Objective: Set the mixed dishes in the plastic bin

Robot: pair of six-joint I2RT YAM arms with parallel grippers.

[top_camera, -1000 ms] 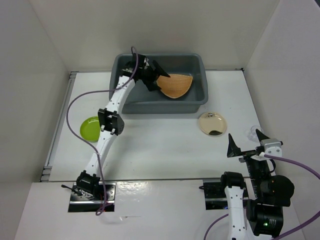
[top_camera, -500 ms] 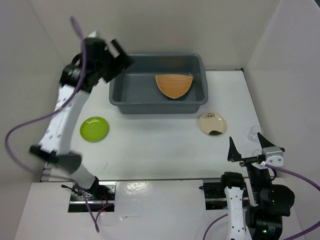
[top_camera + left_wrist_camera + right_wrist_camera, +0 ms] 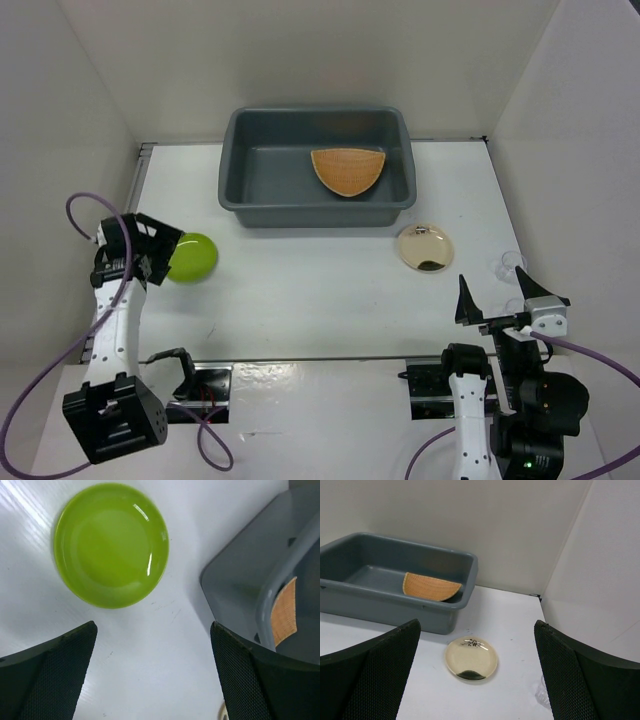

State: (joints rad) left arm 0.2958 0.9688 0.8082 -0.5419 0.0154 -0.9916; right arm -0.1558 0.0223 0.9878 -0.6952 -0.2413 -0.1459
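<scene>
Now, nearest: the right gripper (image 3: 477, 624) is held raised, nearer than the bin (image 3: 315, 213) and to its right, jaws wide apart, nothing between them. The left gripper (image 3: 152, 627) has been swung back out of the bin within the last second and is poised at the bin's near left, pointed down, jaws spread and empty. The green plate (image 3: 111, 544) is seen just ahead of its fingers, left of the bin. The gold plate (image 3: 425, 248) and clear cup (image 3: 507, 265) are left off the bin's right front corner. The basket tray (image 3: 348, 170) has been released inside the bin, right half. One dish is judged done; the green plate is likely next.
</scene>
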